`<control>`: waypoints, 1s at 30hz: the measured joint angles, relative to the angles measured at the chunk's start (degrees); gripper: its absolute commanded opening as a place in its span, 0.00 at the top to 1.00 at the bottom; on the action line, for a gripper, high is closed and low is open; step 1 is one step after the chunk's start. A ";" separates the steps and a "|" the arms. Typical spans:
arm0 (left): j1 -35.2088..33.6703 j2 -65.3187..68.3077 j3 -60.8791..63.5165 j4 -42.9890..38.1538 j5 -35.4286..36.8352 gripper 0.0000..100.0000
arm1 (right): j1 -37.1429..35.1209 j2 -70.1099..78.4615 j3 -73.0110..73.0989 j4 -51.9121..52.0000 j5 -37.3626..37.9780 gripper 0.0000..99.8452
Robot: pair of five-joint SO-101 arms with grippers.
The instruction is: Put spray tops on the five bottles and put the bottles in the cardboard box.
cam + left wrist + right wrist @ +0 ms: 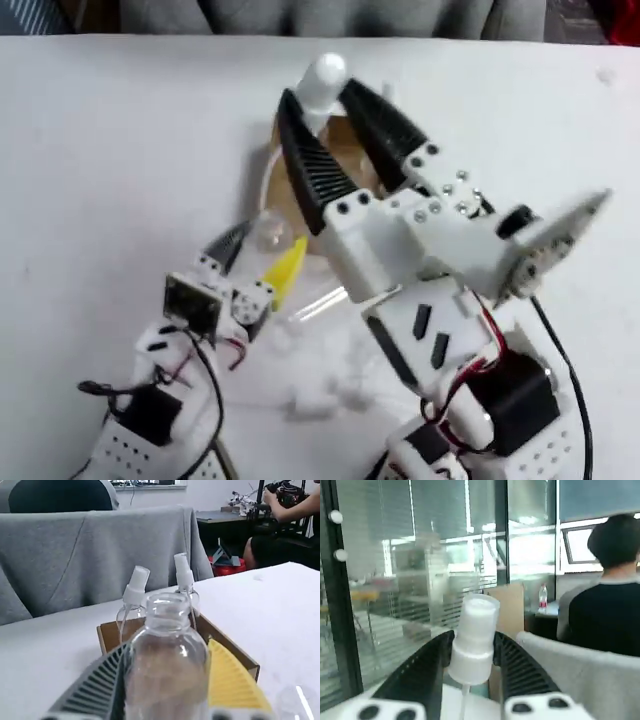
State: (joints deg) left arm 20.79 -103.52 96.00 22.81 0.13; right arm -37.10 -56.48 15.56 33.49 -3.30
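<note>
1. Our left gripper is clamped around an open clear bottle, upright just in front of the cardboard box. We judge the bottle light, slick and squashable, so we would hold its body gently.
2. Our right gripper pinches a white spray top by its collar, held aloft. Its thin tube looks bendy.
3. Beyond, two capped bottles stand inside the box.

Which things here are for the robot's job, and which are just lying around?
For the job:
open bottle
spray top
box
two topped bottles in the box

Just lying about:
grey cloth
red thing behind the table
</note>
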 measured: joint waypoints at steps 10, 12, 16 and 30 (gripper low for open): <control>0.00 -0.18 1.14 -0.09 0.00 0.98 | -0.09 0.26 5.45 0.62 0.00 0.98; 0.00 -0.18 1.14 -0.09 0.00 0.98 | -0.09 0.18 7.38 -1.85 0.00 0.98; 0.00 -0.18 1.14 -0.09 0.00 0.98 | -0.18 0.35 10.90 -5.27 0.00 0.98; 0.00 -0.18 1.14 -0.09 0.00 0.98 | 4.04 0.44 18.46 -5.71 0.00 0.98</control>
State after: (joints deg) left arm 20.79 -103.69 97.14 22.73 0.13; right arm -33.05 -56.04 34.02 27.78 -3.30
